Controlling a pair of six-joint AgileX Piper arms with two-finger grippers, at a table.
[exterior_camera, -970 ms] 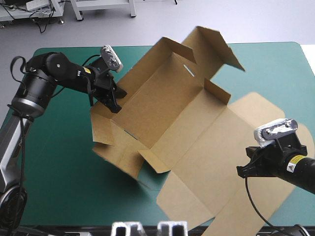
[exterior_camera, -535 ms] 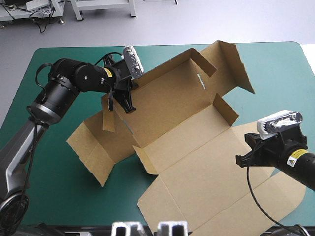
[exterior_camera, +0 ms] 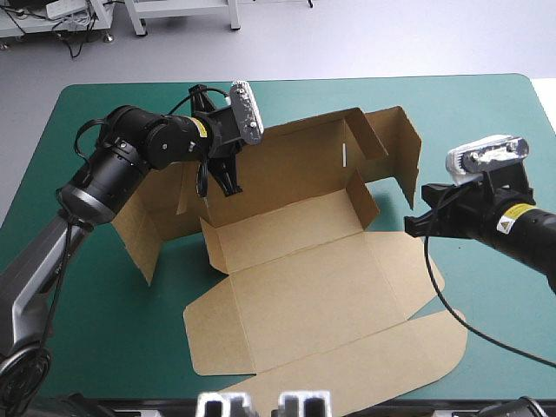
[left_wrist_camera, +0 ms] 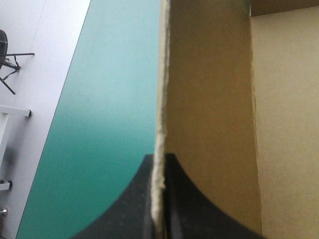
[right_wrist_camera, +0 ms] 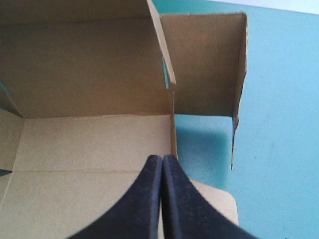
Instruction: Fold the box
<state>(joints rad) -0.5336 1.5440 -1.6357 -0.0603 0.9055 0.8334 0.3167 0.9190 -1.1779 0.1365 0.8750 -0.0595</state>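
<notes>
Matte brown box (exterior_camera: pixel 304 278), raw fibrous edge, back wall upright: the left gripper (left_wrist_camera: pixel 158 199) clamps that wall's rim, elbow bent. Over the box's right side hovers the right gripper (right_wrist_camera: pixel 162 160), fingers pressed together, empty.

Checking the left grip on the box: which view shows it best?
Left wrist view: the fingers clamp the box edge close up. The high view shows the left gripper small; the right wrist view only the box.

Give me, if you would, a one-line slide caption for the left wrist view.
The left gripper shut on a raised wall of the brown box, teal-green cover beside it.
</notes>
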